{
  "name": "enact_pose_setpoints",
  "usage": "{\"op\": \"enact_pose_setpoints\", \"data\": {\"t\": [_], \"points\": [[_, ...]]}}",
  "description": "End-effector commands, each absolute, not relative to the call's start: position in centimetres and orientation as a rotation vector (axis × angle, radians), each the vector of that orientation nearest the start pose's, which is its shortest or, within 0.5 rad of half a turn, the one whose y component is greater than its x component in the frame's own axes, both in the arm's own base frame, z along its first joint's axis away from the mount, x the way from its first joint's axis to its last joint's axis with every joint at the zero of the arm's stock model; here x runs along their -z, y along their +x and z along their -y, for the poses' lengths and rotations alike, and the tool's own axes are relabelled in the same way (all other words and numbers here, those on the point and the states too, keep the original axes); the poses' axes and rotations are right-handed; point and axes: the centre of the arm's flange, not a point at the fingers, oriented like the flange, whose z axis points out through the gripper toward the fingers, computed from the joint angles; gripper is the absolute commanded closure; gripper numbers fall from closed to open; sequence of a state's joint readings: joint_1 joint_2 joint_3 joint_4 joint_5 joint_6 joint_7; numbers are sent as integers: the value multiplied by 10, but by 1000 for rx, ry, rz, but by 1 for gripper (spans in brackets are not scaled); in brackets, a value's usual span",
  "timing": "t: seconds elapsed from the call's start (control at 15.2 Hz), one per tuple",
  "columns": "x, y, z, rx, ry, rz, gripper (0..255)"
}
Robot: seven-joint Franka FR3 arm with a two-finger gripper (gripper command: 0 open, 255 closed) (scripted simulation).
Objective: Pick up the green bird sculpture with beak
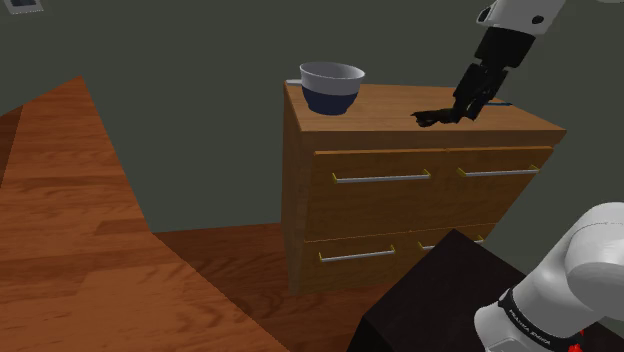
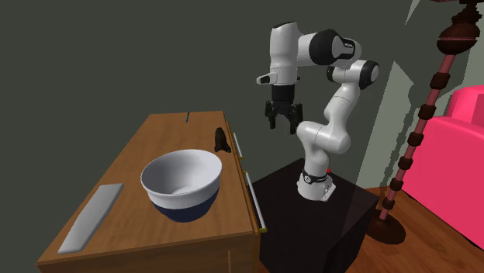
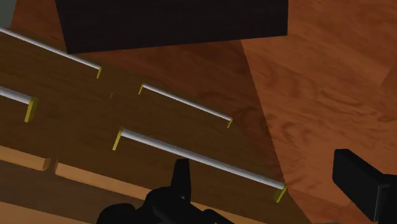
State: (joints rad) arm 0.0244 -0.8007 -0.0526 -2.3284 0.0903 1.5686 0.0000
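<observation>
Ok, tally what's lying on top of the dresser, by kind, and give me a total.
bowl: 1
dark bird sculpture: 1
flat grey bar: 1
thin dark stick: 1
Total: 4

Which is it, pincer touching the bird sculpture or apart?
Apart. The second exterior view shows a gap between the pincer and the dark bird sculpture.

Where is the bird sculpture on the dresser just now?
Shoulder view: the dark bird sculpture stands on the dresser top, right of the bowl, near the front edge.
</observation>
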Motion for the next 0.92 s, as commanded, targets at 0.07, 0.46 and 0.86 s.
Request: {"op": "enact_pose_setpoints", "data": {"t": [0.07, 0.46, 0.86], "points": [[-605, 304, 16, 53, -3023, 55, 0], [-590, 323, 82, -2, -3049, 496, 0], [-578, 360, 141, -59, -3010, 944, 0]]}}
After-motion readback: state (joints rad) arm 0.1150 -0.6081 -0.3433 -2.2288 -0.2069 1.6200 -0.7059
